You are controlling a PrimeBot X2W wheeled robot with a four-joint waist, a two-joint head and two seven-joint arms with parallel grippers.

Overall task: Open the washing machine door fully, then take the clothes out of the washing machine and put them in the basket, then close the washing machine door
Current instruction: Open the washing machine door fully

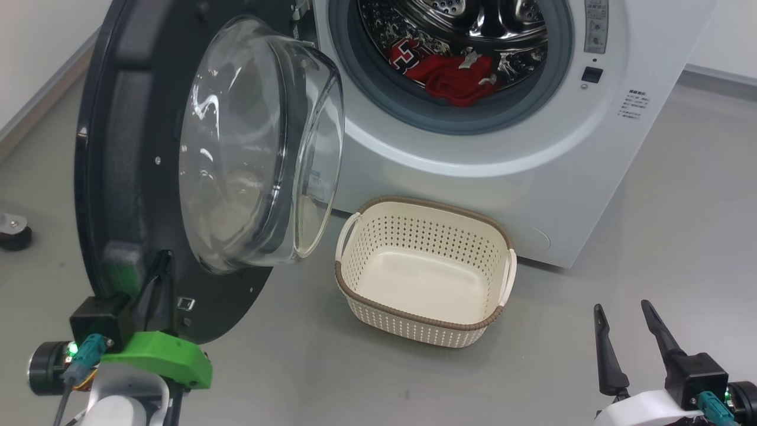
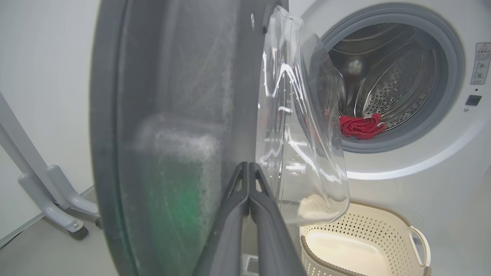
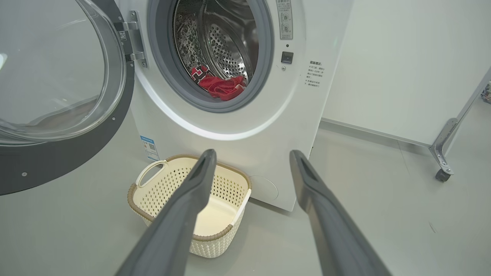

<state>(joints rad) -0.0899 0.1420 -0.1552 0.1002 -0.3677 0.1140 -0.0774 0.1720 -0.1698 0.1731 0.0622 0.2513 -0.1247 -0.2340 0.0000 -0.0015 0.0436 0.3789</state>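
The left gripper (image 1: 158,266) sits at the lower left of the head view with its two dark fingers pressed together and nothing between them. Their tips lie over the lower inner face of the washing machine door (image 1: 115,177); whether they actually press on it cannot be told. In the left wrist view the closed fingers rise from the bottom centre, right in front of the door's dark rim. The door stands swung out from the machine and takes up the left half of the head view, its black ring seen at a slant and its clear glass bowl bulging toward the centre of the frame. In the right wrist view its metal hinge (image 3: 132,38) shows at the upper left, beside the grey gasket. The right gripper (image 1: 622,306) is at the lower right of the head view, fingers spread wide apart and holding nothing, above bare grey floor (image 1: 662,236) and well apart from everything else. The washing machine (image 1: 532,148) fills the upper centre and right of the head view, its round mouth uncovered. The red clothes (image 1: 455,80) lie at the bottom of the steel drum, just behind the gasket, with a dark white-edged numeral showing at their left end. The cream basket (image 1: 408,328) stands on the floor at lower centre, empty, just in front of the machine and to the right of the door's glass bowl.
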